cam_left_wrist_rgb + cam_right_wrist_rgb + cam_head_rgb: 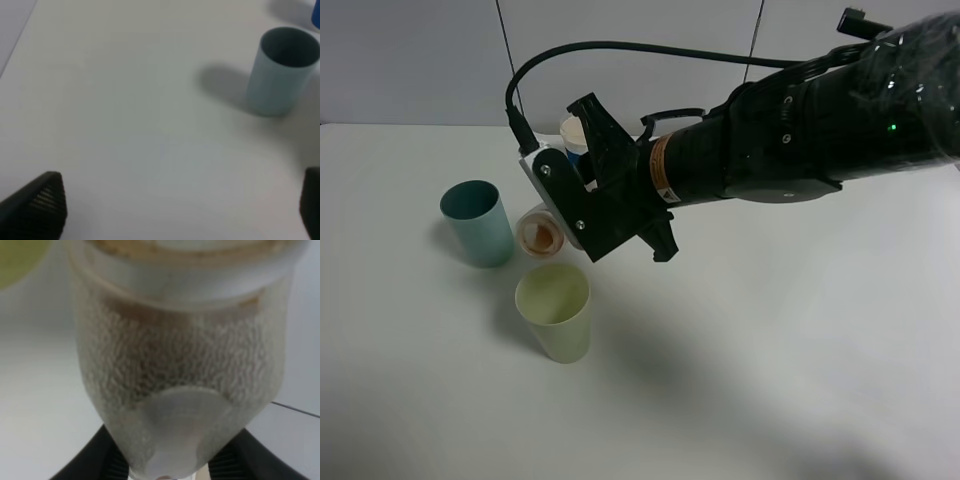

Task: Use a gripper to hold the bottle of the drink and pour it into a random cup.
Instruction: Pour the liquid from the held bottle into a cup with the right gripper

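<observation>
My right gripper (pixel 563 213) reaches across to the left of the exterior high view and is shut on the bottle (pixel 541 234). The bottle is tipped on its side, its open mouth with brown drink facing down-left, just above and behind the pale yellow-green cup (pixel 555 311). No stream shows. In the right wrist view the bottle (pixel 175 380) fills the frame between the black fingers (pixel 102 460), with a corner of the cup (pixel 17 257) beyond it. My left gripper (pixel 175 220) is open and empty over bare table; it is out of the exterior high view.
A teal cup (pixel 477 222) stands left of the bottle and also shows in the left wrist view (pixel 282 70). A white cup with a blue band (pixel 575 136) stands behind the right gripper. The white table (pixel 770 350) reaches the grey back wall.
</observation>
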